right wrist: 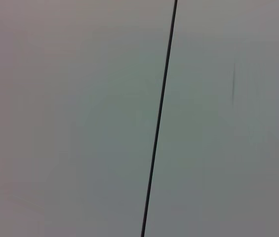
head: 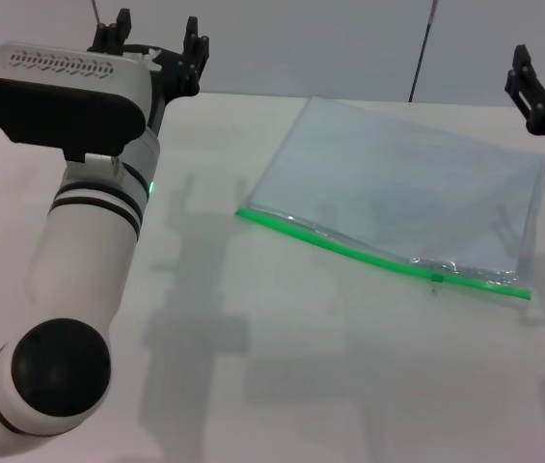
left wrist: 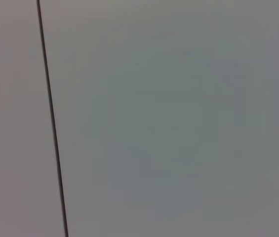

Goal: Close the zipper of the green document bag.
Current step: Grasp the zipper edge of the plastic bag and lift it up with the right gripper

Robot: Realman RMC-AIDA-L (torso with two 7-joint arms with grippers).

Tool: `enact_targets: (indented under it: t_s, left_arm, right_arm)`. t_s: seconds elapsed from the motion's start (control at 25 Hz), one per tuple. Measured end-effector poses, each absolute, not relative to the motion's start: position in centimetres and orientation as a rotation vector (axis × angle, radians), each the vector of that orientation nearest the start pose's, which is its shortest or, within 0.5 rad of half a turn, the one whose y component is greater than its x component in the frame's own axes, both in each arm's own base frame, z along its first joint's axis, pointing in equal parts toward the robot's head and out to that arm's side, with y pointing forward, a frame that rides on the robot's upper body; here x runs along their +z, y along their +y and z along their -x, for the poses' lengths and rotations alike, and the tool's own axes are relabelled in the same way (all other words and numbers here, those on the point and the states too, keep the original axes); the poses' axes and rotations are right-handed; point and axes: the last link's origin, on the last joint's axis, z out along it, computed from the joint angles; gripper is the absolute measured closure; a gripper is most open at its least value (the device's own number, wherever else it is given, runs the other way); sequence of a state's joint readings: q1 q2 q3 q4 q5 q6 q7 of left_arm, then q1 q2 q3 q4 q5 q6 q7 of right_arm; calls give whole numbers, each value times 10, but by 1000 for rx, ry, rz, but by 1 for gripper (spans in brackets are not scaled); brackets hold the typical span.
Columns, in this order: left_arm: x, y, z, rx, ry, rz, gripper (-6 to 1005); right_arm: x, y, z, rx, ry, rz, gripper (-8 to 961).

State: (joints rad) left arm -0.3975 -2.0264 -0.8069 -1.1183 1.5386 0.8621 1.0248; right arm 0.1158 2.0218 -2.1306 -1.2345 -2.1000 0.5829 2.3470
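Up at the far left of the head view, my left gripper (head: 153, 43) hangs raised at the back edge of the white table (head: 282, 386), its two black fingers (head: 191, 48) spread apart with nothing between them. It sits well apart from the work, with bare tabletop between it and the bag. My right gripper (head: 542, 92) shows only partly at the far right edge, also raised, black, close above the bag's far right corner without touching it; its fingers are spread apart. Between the two arms, nearer the right one, the green document bag (head: 397, 183), a large flat rectangular pouch of translucent pale grey-blue plastic, lies flat on the table, turned at a slant. Its long near edge carries the zipper (head: 349, 246), a thin bright green plastic strip running from the bag's near left corner down to its near right corner. The tiny dark green slider (head: 436, 279) sits on that strip toward the right end, and the plastic just behind it looks a little puckered. Both wrist views show only a plain pale grey wall (left wrist: 179, 123) crossed by a thin dark line (left wrist: 50, 118).
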Motion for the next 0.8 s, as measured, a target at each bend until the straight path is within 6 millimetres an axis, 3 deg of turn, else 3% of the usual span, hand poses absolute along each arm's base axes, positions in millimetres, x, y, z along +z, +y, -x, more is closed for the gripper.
enact_targets:
  t_s: [0.8]
  left_arm:
    - [-29,372,168,-577,-473,1523,254]
  right_arm:
    - [-7,336,-206,563,420,1656,133]
